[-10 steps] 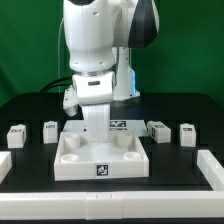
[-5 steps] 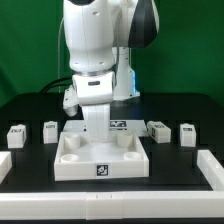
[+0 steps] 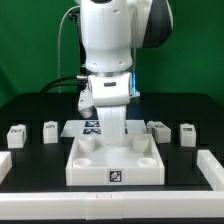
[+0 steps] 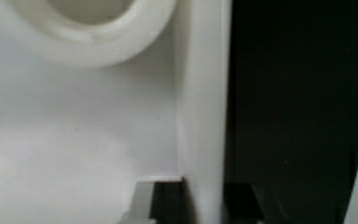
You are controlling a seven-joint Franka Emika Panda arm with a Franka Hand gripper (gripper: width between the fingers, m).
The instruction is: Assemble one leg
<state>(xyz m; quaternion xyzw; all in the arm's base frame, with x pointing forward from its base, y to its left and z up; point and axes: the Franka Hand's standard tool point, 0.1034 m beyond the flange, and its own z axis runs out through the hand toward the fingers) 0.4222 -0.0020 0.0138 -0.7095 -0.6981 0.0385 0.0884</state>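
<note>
The end effector (image 3: 112, 130), its opening hidden, meets the large white square socketed panel (image 3: 92, 172); a skewed shove could strike the small white plastic leg (image 3: 159, 129) beside it.

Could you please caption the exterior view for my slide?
Panda arm reaches down to the white panel; four legs flank it, two per side.

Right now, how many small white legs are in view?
4. Exterior view's left of the square panel: outer left leg, inner left leg. Its right: inner right leg, outer right leg. The arm could hide more.
</note>
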